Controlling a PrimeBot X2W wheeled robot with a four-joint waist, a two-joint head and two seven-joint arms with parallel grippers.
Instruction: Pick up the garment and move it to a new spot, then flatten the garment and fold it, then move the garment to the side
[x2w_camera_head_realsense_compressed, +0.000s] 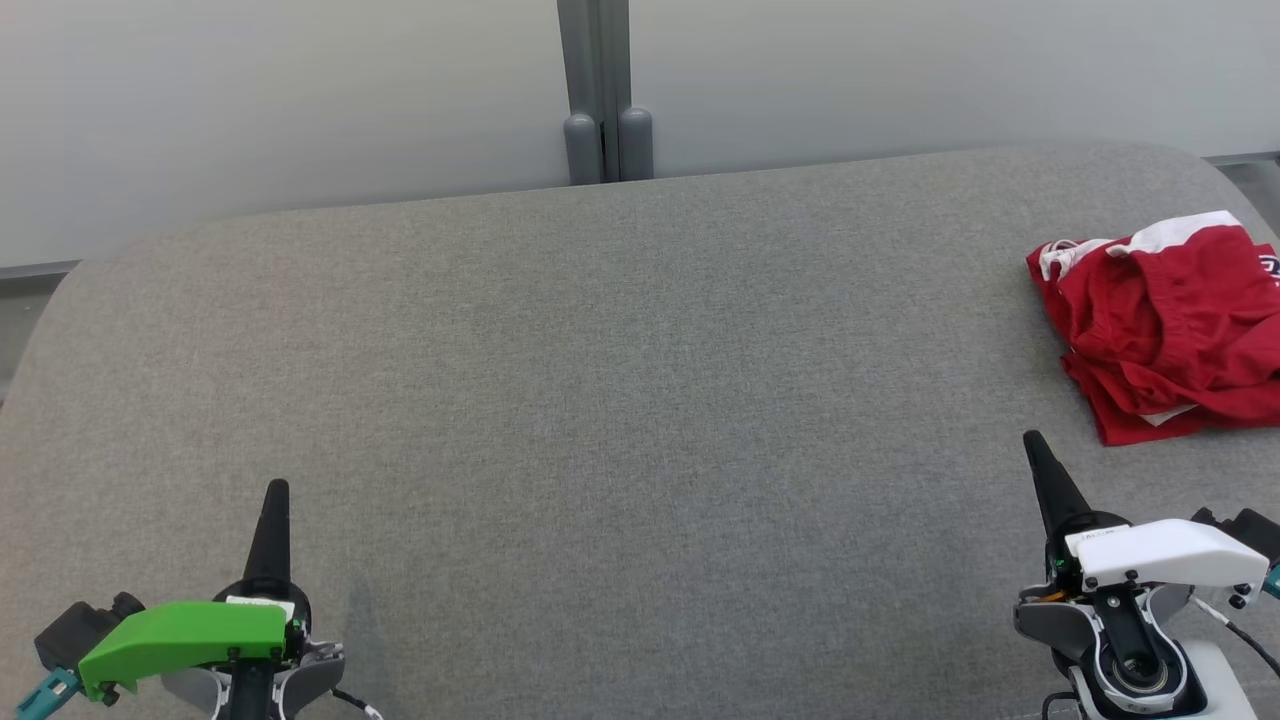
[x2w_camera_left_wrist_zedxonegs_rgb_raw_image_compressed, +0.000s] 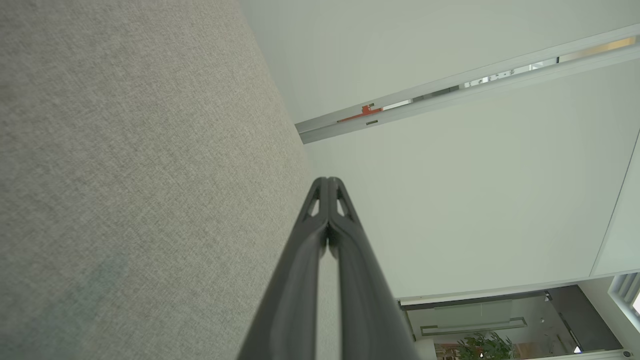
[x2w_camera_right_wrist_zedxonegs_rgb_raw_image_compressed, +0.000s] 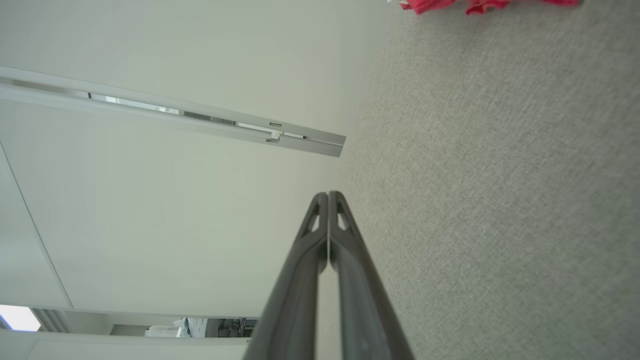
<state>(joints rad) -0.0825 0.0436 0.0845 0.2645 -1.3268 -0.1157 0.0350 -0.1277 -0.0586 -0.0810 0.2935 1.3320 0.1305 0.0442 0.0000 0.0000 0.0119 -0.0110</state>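
Note:
A red garment (x2w_camera_head_realsense_compressed: 1170, 325) with white trim lies loosely folded in a heap at the right edge of the grey fabric table (x2w_camera_head_realsense_compressed: 620, 400). A strip of the same garment (x2w_camera_right_wrist_zedxonegs_rgb_raw_image_compressed: 450, 5) shows red at the top edge of the right wrist view. My right gripper (x2w_camera_head_realsense_compressed: 1032, 440) is shut and empty, a short way in front of the garment and not touching it. At the lower left my left gripper (x2w_camera_head_realsense_compressed: 277, 488) is shut too, with nothing in it, far from the garment. Both wrist views show the fingertips (x2w_camera_left_wrist_zedxonegs_rgb_raw_image_compressed: 327, 180) pressed together; the right pair (x2w_camera_right_wrist_zedxonegs_rgb_raw_image_compressed: 328, 194) likewise.
A pale partition wall with a grey post (x2w_camera_head_realsense_compressed: 600, 95) runs behind the table's rounded far edge. The table's wide grey middle lies between the two grippers. Floor shows past the table's back corners.

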